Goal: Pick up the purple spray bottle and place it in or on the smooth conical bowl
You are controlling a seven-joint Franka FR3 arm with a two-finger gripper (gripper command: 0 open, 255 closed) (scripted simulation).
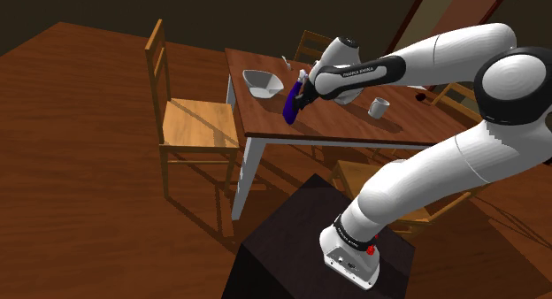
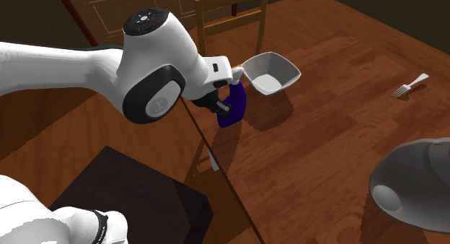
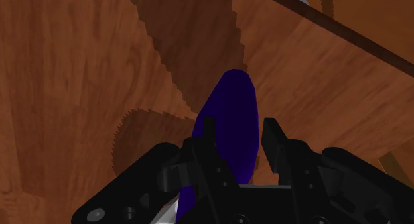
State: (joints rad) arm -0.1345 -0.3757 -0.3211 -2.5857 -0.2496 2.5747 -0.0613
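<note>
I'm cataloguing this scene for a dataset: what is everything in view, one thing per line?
purple spray bottle: one, purple, held tilted above the table, beside the bowl
smooth conical bowl: one, pale grey, on the table near a corner
brown wooden table: one, brown top, white legs
wooden chairs: at least three, light brown, around the table
grey cup: one, grey, on the table
silver fork: one, silver, on the table, apart from the bowl
grey domed thing: one, grey, on the table; cannot tell what it is
black box stand: one, black, beside the table
white arm: one, white with dark joints
black two-finger tool: one, black, shut on the bottle
</note>
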